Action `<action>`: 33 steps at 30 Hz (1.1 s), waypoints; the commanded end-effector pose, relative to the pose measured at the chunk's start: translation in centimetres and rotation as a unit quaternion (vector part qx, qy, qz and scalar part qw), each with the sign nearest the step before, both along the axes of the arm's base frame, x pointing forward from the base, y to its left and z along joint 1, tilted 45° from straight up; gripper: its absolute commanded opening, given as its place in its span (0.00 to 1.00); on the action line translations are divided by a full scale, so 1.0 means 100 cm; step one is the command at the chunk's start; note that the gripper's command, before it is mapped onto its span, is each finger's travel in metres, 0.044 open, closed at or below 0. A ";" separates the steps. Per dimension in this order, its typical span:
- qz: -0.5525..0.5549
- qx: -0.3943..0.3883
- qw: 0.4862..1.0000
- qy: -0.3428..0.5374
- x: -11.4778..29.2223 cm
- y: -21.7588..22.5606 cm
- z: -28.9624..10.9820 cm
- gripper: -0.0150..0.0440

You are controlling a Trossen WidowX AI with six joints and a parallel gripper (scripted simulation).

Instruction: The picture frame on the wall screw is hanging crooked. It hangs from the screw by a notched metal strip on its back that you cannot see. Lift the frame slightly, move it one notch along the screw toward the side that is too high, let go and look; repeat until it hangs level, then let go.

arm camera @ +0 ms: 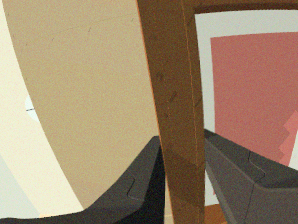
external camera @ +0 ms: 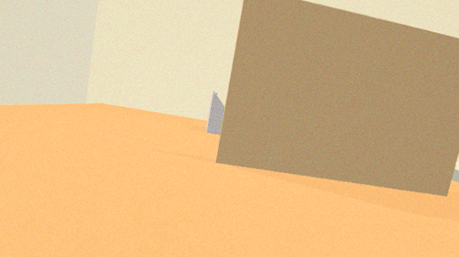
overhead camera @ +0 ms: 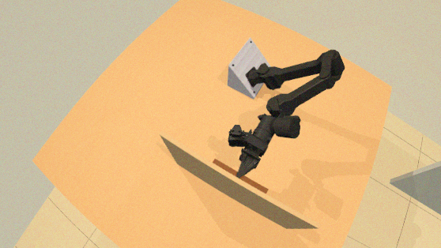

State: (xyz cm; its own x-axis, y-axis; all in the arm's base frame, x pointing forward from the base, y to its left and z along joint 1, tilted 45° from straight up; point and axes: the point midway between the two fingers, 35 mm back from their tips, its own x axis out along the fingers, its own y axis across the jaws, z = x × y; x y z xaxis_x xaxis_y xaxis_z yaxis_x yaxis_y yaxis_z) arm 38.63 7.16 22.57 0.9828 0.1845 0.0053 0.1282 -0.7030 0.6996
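The picture frame (overhead camera: 258,186) (arm camera: 174,83) has a brown wooden border, a white mat and a pink picture. It hangs on the arm's side of a tan upright wall panel (overhead camera: 237,194) (external camera: 345,108). From above, only its thin top edge shows. In the exterior view, the panel's back hides both frame and gripper. My gripper (overhead camera: 242,173) (arm camera: 182,137) is shut on the frame's top bar, one finger on each face. In the wrist view, the bar runs tilted across the image. The screw and the notched strip are hidden.
The arm's grey wedge-shaped base mount (overhead camera: 242,65) (external camera: 215,116) stands behind the panel on the orange table (overhead camera: 118,118) (external camera: 95,195). A grey slab (overhead camera: 420,186) lies off the table at the right, over a tiled floor.
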 end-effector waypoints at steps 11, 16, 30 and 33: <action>-0.001 -0.020 1.000 -0.004 -0.013 -0.002 0.004 0.69; -0.003 -0.081 0.997 -0.014 -0.056 -0.009 0.007 0.69; -0.006 -0.139 0.990 -0.027 -0.118 -0.039 0.019 0.69; -0.006 -0.143 0.989 -0.025 -0.139 -0.049 0.025 0.69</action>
State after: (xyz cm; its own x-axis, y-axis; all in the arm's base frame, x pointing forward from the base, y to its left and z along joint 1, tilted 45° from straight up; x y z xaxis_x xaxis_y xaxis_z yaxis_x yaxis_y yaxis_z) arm 26.41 3.02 24.41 0.9848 0.1739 0.0001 0.0855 -0.4843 0.8707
